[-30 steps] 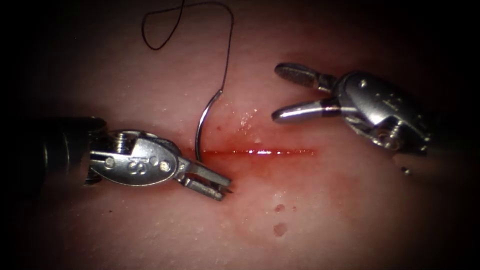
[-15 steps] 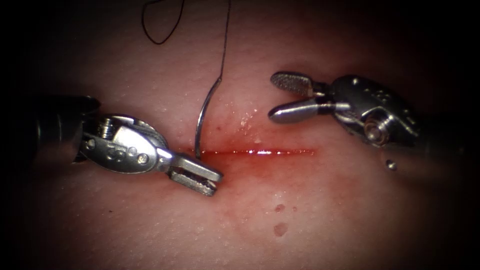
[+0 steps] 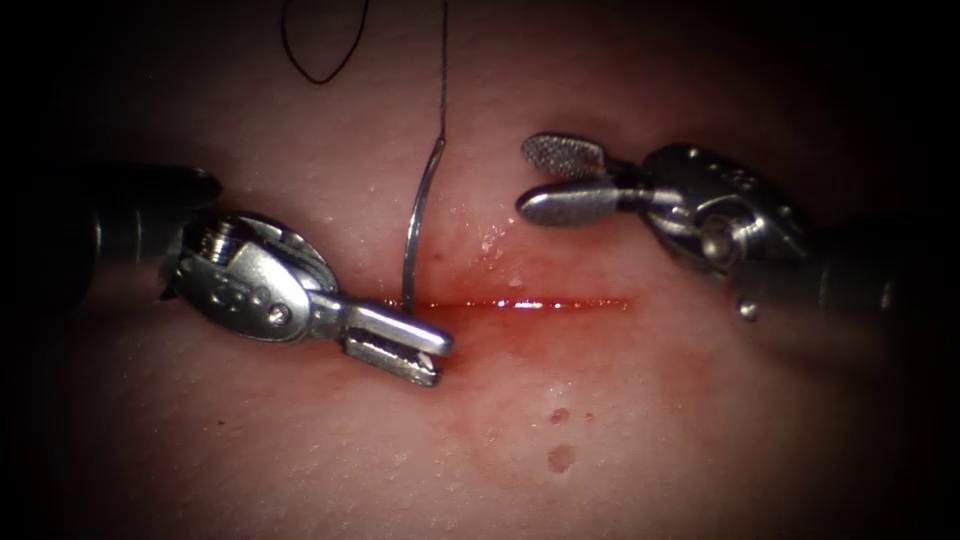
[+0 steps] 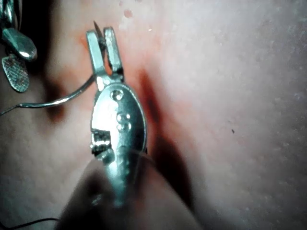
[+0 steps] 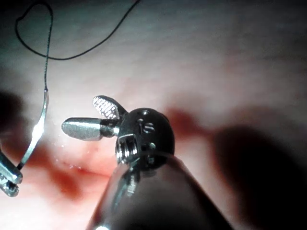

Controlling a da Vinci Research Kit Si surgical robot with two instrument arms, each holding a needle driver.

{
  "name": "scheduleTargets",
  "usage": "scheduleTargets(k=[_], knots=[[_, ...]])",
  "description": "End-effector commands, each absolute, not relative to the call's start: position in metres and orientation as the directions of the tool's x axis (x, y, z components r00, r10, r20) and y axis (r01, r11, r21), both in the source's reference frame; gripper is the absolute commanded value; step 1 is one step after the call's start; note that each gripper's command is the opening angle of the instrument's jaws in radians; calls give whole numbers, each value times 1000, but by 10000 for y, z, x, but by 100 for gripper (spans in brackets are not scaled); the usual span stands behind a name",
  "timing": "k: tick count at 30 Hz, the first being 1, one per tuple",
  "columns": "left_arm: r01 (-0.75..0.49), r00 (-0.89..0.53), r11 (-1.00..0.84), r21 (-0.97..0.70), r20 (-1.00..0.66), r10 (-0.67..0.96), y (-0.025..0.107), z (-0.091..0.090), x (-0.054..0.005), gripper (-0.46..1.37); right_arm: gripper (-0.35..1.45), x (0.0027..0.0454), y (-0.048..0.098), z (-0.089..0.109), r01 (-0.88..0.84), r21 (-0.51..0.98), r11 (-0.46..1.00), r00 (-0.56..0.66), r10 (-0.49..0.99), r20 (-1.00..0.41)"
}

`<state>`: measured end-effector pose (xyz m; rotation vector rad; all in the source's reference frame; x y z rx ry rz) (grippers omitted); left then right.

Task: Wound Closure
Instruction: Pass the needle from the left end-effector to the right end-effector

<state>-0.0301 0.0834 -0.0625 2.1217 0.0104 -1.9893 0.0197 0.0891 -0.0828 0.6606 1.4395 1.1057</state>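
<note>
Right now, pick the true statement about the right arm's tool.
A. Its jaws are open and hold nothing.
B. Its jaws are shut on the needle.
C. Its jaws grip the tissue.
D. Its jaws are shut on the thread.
A: the right tool has its jaws spread, apart from the needle, whose lower end is held in the left tool's jaws near the cut's left end.

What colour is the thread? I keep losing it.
Dark, nearly black thread; clearest in the endoscope view.

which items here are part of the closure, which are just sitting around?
In the job:
- needle, held in the left tool's jaws near the left end of the cut
- thread trailing from its tail
- left tool, fingers shut on the needle's tip, below the cut
- right tool, open, holding nothing

Just there:
- red fluid spots
</note>
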Motion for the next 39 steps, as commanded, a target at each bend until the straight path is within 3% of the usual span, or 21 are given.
scheduleTargets(k=[1, 39], knots=[[169, 84, -971, 166, -985, -154, 836, -625, -301, -35, 99, 197, 891, -828, -187, 900, 394, -197, 882, -428], [158, 178, -957, 241, -961, -213, 828, -634, -319, -35, 97, 238, 874, -839, -122, 949, 292, -216, 925, -312]])
